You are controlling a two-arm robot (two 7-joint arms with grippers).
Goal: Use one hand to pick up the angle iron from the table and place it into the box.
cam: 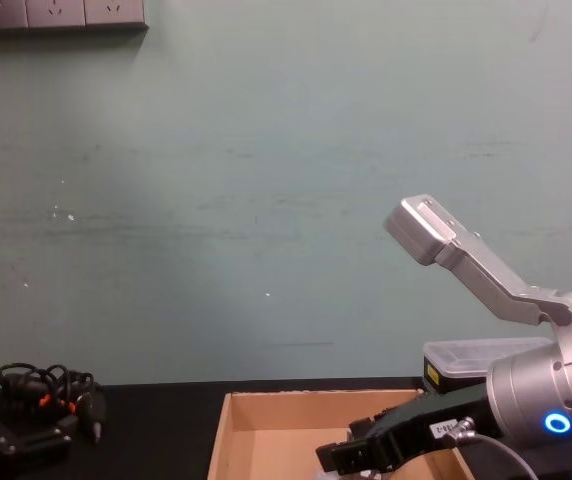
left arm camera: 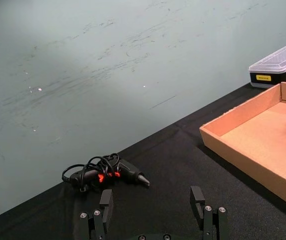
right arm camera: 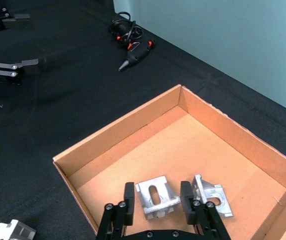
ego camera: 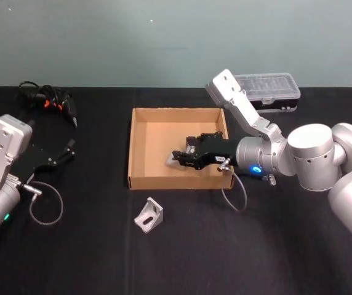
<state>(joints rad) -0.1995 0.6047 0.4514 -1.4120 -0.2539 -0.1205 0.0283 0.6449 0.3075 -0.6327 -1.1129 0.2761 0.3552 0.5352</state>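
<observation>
Two irons (boxed) by right gripper

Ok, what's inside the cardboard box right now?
An angle iron at the right claw, a second angle iron beside it, both on the cardboard box floor. The floor beneath them is bare.

The silver-grey right arm reaches in from the right, elbow bent and forearm level, with a blue ring glowing at its wrist joint. Its black right gripper points toward the robot's left, and both fingers stand open on either side of an angle iron. The left arm sits parked at the far left with its wrist raised. The left gripper points forward and its fingers are spread wide apart.
</observation>
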